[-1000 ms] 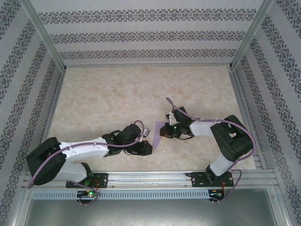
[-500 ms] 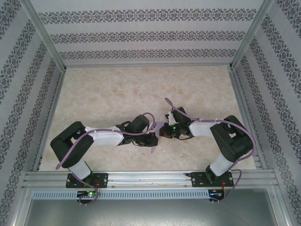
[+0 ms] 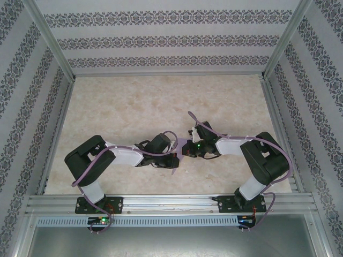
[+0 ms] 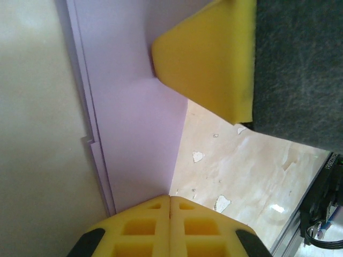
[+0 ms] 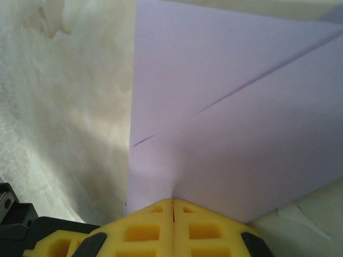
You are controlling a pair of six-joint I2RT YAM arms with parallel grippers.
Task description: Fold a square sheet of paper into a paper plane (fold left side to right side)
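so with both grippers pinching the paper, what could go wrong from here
1. Both the left gripper and right gripper are shut on the one thin purple sheet; any pull apart could tear it.
2. In the left wrist view its layered edges sit stepped, not flush, so pressing now may set a crooked crease.
3. The grippers sit close together, so they might collide.

Beige marbled table (image 3: pixel 134 107), folded lavender paper (image 5: pixel 241 107) on it near the front edge
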